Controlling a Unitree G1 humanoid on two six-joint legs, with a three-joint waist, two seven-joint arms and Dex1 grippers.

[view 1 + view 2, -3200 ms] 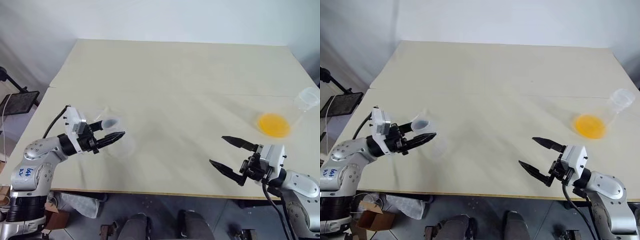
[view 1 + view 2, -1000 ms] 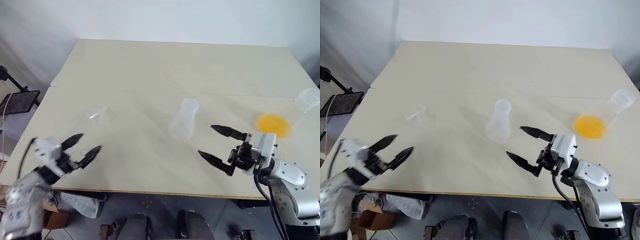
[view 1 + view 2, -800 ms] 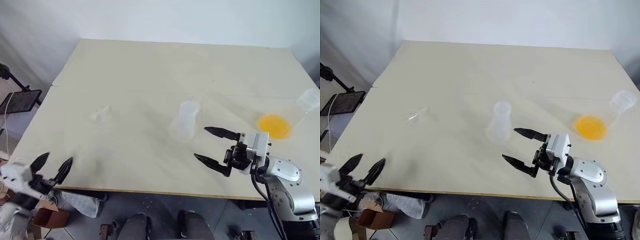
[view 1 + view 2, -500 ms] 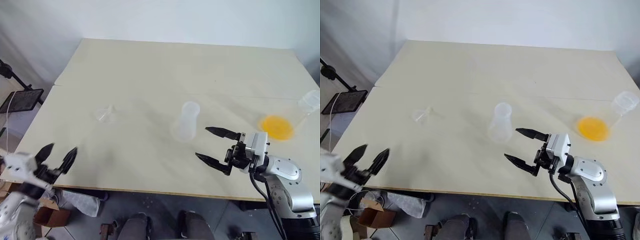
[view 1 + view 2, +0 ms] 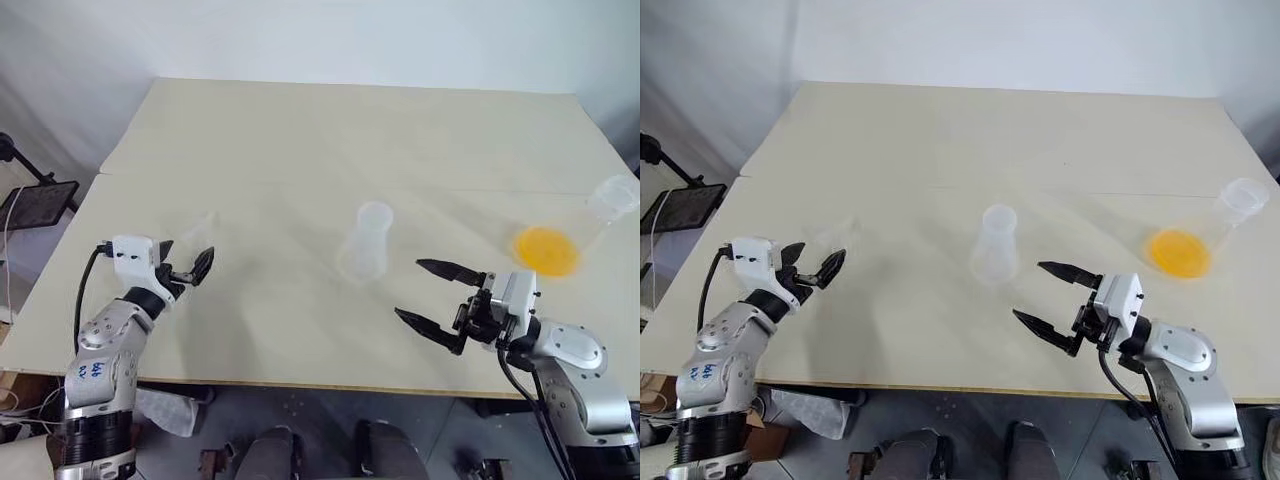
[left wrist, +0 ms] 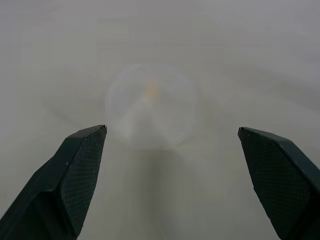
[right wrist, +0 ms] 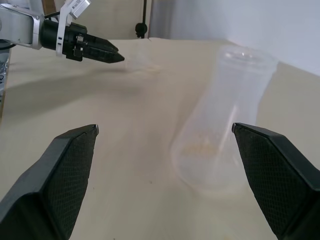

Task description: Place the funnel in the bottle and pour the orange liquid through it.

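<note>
A: While the table point(image 5: 330, 140) is quiet, log positions. Where's the funnel?

B: Funnel point(image 5: 203, 229) lies on its side toward 9 o'clock of the tabletop, just ahead of the left gripper point(image 5: 186, 264). In the left wrist view its round mouth point(image 6: 151, 106) sits between the two fingers, facing the camera. Jaws spread wide, holding nothing, not touching it

A: Reason for that pose?

B: My read: it's lined up to take the funnel, with the jaws wide enough to straddle the mouth

A: Bottle?

B: Bottle point(image 5: 366, 243) stands upright at table centre, neck open, empty as far as I can tell. Right gripper point(image 5: 437, 297) hangs at its 4 o'clock, near but apart, fingers spread full and empty. In the right wrist view the bottle point(image 7: 226, 117) sits between the fingers, toward the right one. Likely parked there to steady the bottle or wait its turn

A: Liquid?

B: Orange liquid point(image 5: 546, 249) pools in the larger clear flask point(image 5: 590, 222) at 3 o'clock, close to the table's right edge, well apart from the bottle. Untouched

A: Stage?

B: Early. Funnel not yet lifted, nothing poured. Risk: clear light plastic may skid when the fingers close
</note>
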